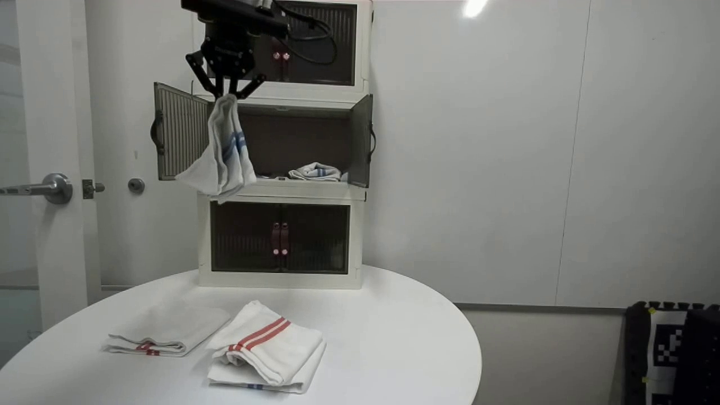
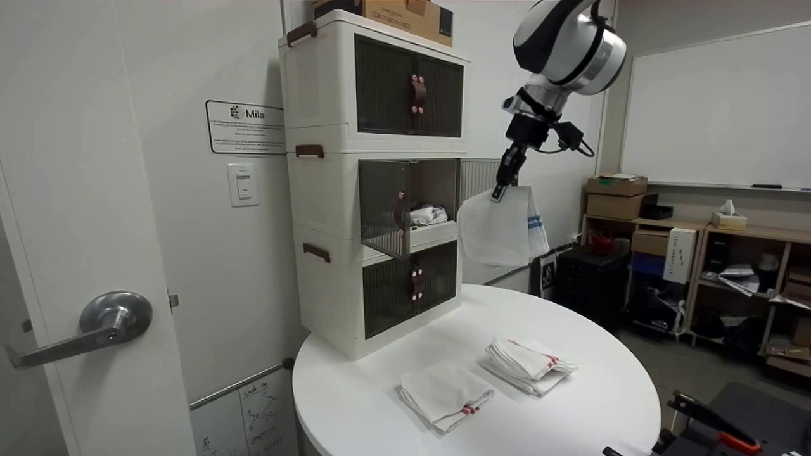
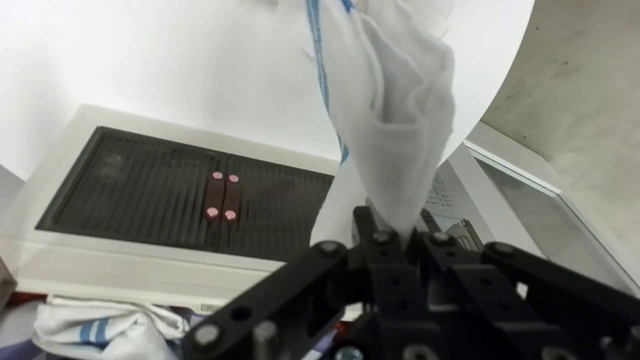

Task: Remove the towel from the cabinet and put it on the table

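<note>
Gripper (image 3: 396, 220), towel (image 3: 397, 165) in its grip

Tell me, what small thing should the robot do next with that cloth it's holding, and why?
Probably lower the tool gently toward the table, beside the folded towels: the tool grips the blue-striped towel, which hangs in the air outside the cabinet, not yet touching the table.
</note>
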You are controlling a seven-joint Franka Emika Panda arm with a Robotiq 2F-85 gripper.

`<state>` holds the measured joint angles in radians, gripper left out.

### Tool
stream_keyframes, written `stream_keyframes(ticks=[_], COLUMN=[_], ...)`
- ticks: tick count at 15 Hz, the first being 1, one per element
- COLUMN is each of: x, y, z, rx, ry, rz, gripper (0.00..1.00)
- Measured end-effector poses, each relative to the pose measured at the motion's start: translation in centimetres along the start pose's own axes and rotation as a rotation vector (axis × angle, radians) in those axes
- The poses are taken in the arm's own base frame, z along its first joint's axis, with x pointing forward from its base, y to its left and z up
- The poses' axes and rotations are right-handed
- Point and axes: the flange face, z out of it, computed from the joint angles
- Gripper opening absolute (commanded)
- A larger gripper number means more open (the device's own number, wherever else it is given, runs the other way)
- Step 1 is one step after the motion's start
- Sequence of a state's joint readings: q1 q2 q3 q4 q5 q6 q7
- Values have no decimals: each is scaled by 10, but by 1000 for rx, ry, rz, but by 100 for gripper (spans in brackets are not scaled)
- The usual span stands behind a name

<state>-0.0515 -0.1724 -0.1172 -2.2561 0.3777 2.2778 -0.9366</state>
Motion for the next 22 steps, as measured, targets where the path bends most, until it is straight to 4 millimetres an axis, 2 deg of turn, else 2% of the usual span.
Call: stream_keyframes(ticks=[3, 7, 12, 17, 22], x=[-20, -46, -77, -88, -89], y=[-1, -3, -9, -10, -4], z=[25, 54, 97, 123, 129], rx=[-47, -194, -339, -448, -526], ry=[4, -10, -125, -203, -248], rz=[116, 245, 341, 400, 446], gripper=[2, 2, 2, 2, 2])
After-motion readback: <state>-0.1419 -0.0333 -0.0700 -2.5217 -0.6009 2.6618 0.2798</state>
